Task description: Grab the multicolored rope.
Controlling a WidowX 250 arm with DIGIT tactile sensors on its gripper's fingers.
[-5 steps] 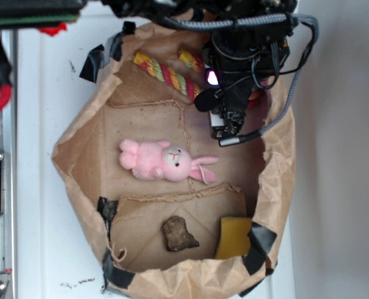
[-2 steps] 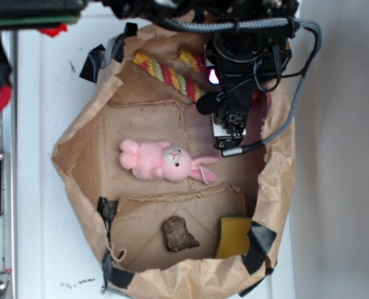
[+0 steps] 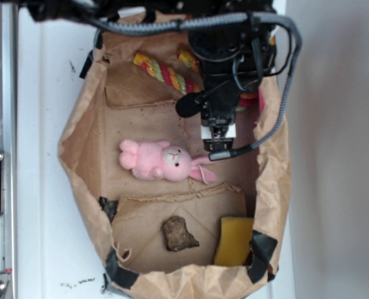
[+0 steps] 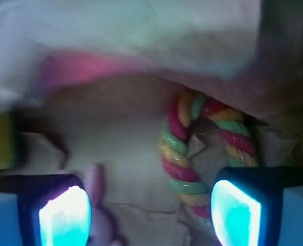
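The multicolored rope (image 3: pixel 166 73) lies at the back of the brown paper bag (image 3: pixel 78 143), twisted in yellow, red and green; its right part is hidden under the arm. In the wrist view the rope (image 4: pixel 179 154) bends in a U, one leg running down between the fingers close to the right pad (image 4: pixel 236 214). My gripper (image 3: pixel 218 136) hangs open inside the bag, just right of the pink bunny's ear, with nothing gripped. The gripper (image 4: pixel 150 215) stands wide open in the wrist view.
A pink plush bunny (image 3: pixel 162 162) lies in the bag's middle. A brown lump (image 3: pixel 179 234) and a yellow sponge (image 3: pixel 233 240) sit at the bag's front. The grey braided cable (image 3: pixel 278 106) loops on the right. The bag walls stand close around the arm.
The gripper has shifted slightly left and toward the front of the bag. The bag has deformed, its sides drawn in and narrower than before.
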